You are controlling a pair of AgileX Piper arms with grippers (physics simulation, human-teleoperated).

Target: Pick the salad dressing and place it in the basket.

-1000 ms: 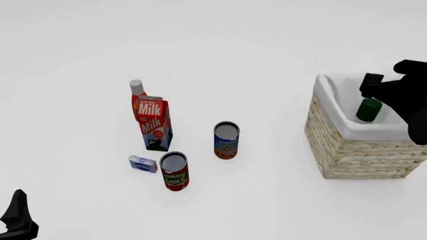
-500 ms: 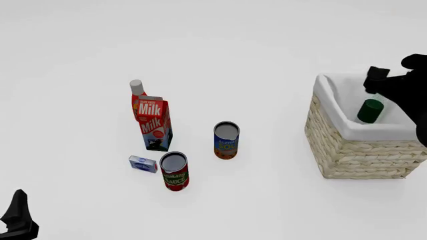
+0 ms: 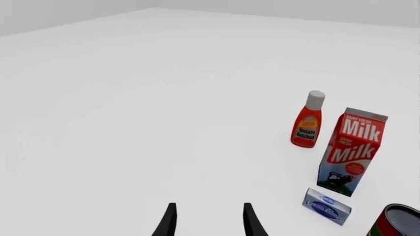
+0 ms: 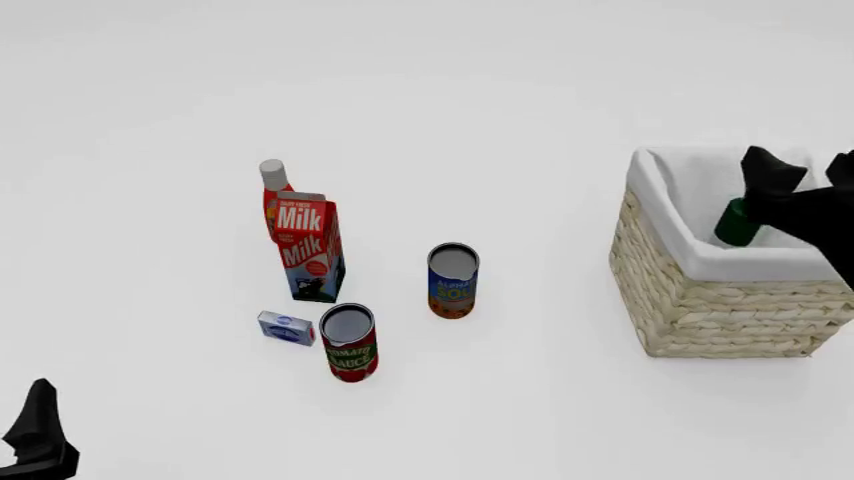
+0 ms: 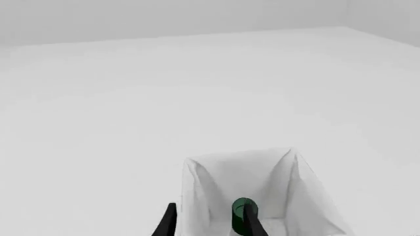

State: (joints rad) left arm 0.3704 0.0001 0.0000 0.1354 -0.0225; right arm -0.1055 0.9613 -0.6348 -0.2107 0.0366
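Observation:
The salad dressing stands inside the basket (image 4: 714, 310); only its dark green cap (image 4: 733, 226) shows above the white cloth rim. My right gripper (image 4: 801, 172) is open and empty, hovering above the basket's right side, apart from the cap. In the right wrist view the cap (image 5: 240, 208) sits in the white-lined basket (image 5: 269, 169) just beyond the open right gripper (image 5: 208, 223). My left gripper (image 4: 38, 440) is low at the near left, far from the groceries; in the left wrist view the left gripper (image 3: 208, 222) is open and empty.
A red ketchup bottle (image 4: 274, 195), a milk carton (image 4: 310, 245), a blue soup can (image 4: 453, 282), a tomato sauce can (image 4: 348, 343) and a small blue box (image 4: 286, 327) stand in a cluster left of centre, well apart from the basket.
My right gripper has drawn back to the right, away from the green cap. The bottle stays in the basket. The left arm has not moved.

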